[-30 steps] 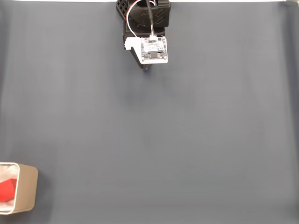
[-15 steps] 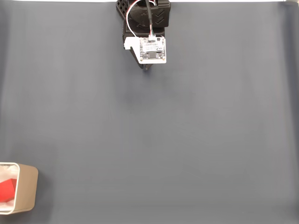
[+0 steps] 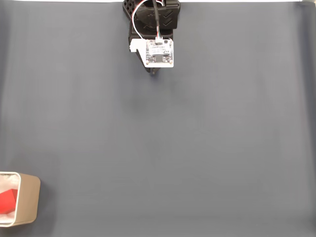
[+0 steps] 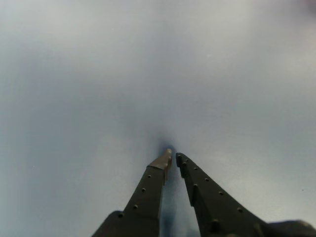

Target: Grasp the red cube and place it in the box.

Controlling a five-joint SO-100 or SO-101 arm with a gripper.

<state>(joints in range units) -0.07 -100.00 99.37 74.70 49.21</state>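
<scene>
The red cube [image 3: 6,201] sat inside the box [image 3: 28,200], far off from the jaws in the fixed view's bottom-left corner, both cut off by the edge. The gripper [image 4: 172,158] hung nearly closed, tips almost touching over bare grey cloth [image 3: 197,148].

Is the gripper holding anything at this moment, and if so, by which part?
Nothing is held. The gripper is shut and empty over the grey mat, and the red cube sits inside the box.
</scene>
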